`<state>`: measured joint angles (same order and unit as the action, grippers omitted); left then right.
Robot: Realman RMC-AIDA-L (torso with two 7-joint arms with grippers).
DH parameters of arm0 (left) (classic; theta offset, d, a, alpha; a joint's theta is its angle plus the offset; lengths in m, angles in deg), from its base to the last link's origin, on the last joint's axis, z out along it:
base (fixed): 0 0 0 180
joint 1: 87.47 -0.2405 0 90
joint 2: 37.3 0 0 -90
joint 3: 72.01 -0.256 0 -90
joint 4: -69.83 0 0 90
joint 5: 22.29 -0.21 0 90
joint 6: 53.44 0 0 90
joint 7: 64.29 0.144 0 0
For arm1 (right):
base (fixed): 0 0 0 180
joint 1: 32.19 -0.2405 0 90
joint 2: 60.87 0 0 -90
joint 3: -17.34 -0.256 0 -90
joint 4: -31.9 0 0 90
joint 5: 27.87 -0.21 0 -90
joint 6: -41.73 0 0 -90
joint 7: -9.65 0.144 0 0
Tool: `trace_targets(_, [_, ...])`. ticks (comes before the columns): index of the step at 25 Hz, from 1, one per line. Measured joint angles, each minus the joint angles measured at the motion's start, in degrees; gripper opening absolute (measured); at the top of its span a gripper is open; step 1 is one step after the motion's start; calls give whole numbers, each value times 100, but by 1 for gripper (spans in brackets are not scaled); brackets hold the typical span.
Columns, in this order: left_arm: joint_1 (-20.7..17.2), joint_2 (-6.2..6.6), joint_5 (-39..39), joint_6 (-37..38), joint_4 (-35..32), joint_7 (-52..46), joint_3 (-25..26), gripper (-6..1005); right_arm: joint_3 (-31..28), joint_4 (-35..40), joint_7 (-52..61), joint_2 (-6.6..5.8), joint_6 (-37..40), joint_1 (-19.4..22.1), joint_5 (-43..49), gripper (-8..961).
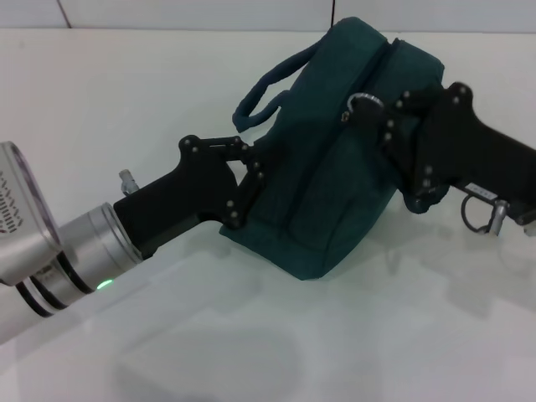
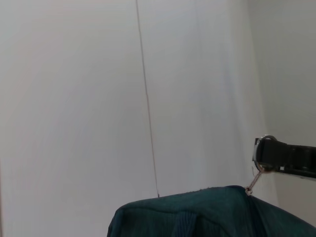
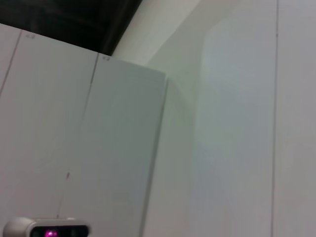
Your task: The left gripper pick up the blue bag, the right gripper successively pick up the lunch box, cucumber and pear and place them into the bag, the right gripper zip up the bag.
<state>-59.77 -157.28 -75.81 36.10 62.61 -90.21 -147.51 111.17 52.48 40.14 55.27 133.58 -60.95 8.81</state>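
Surface: glossy white table, white wall panels behind.
Blue bag: zipper axis runs diagonally away.
My left gripper: clenched on its side.
My right gripper: pinching the zipper ring.

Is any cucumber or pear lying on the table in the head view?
No: only the blue bag, the left gripper and the right gripper show on the white table.
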Motion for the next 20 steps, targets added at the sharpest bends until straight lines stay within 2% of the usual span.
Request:
trace_targets(4, [-91,31,-90,76,-41,168,0,59,80,5,0,-9,47,15,1,10])
trace_targets(11, [-560,69,-360,144,-619,213,16,54,15,16,24,-26,160,159,-42,10])
trace_targets(20, [-547,71,-485,83,-655,218,32,55,-428,-58,4,-28,124,346,-178,9])
